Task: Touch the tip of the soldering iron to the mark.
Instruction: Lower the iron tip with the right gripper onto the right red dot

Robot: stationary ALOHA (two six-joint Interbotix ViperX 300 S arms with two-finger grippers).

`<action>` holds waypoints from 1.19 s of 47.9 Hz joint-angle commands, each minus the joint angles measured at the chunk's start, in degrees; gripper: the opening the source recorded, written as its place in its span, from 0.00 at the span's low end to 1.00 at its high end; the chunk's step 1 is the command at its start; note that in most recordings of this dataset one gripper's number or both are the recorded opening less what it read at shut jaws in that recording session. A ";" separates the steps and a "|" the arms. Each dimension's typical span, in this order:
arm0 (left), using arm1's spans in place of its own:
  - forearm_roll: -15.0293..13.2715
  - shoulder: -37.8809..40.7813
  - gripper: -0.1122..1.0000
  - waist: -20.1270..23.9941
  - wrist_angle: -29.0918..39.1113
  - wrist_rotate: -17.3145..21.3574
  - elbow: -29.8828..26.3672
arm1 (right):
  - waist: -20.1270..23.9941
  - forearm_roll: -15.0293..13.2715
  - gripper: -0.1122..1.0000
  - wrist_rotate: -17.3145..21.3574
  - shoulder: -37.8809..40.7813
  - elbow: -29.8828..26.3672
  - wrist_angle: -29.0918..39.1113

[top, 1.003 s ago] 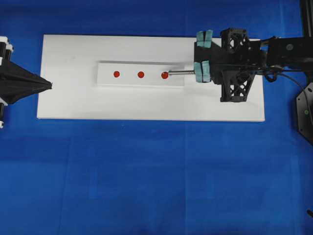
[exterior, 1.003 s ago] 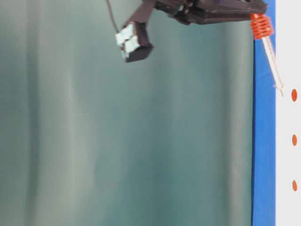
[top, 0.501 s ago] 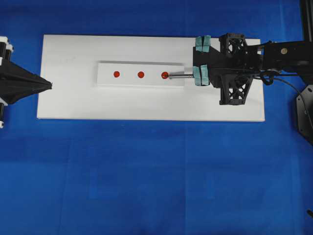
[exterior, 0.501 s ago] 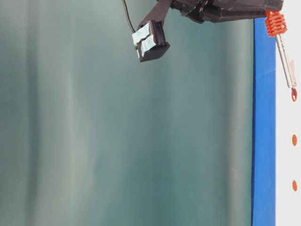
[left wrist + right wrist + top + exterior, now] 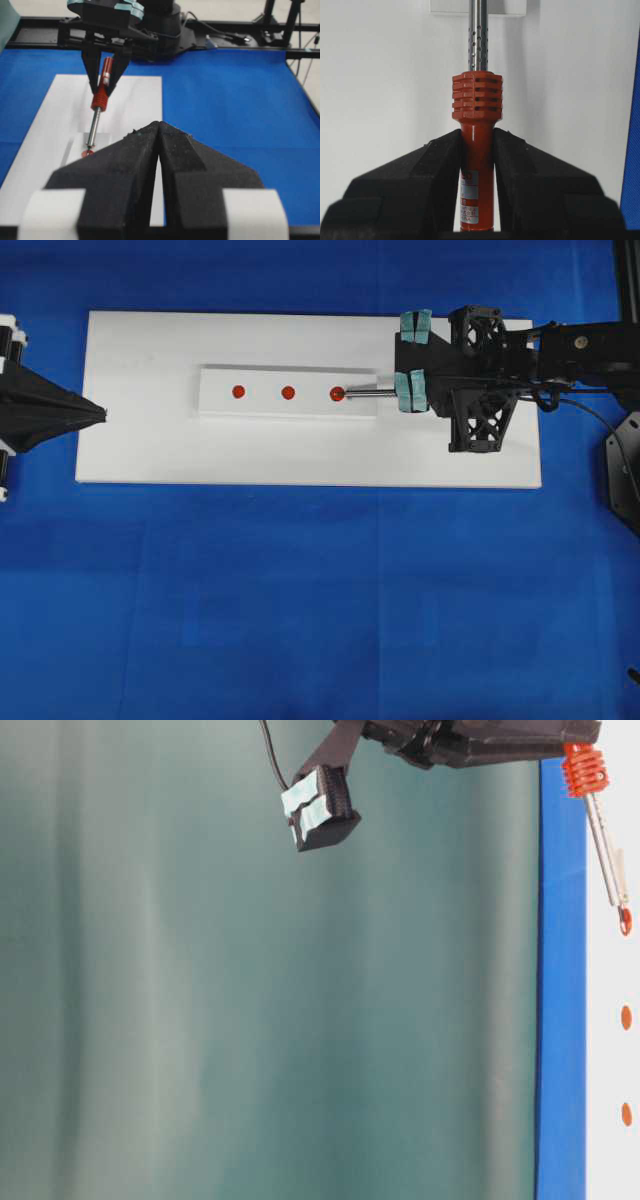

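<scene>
The soldering iron (image 5: 476, 170), judged light, stiff and slippery, is pinched at its red handle between the right fingers (image 5: 432, 180); the left fingers (image 5: 125, 175) are pressed together.

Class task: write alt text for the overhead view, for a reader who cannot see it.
The right gripper holds the soldering iron at a slant, its tip at the rightmost red mark of three on a white strip. The left gripper rests shut at the board's left edge.

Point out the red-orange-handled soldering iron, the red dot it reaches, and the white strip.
red-orange-handled soldering iron (image 5: 476, 150), right wrist view, on its handle.
red dot (image 5: 337, 393), overhead view, on its centre.
white strip (image 5: 262, 405), overhead view, on bare surface.
</scene>
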 commanded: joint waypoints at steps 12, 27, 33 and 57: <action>0.09 0.26 0.10 -0.09 -0.26 0.00 -0.70 | -0.09 0.09 0.16 -0.18 -0.53 -0.53 -0.18; 0.00 0.26 0.10 -0.09 -0.26 0.00 -0.70 | -0.09 0.09 0.16 -0.09 -0.53 -0.53 -0.09; 0.00 0.26 0.10 -0.18 -0.26 0.00 -0.70 | -0.09 0.09 0.16 -0.09 -0.53 -0.53 -0.09; 0.00 0.26 0.10 -0.09 -0.26 0.00 -0.70 | -0.09 -0.18 0.16 -0.26 -5.10 -3.87 4.57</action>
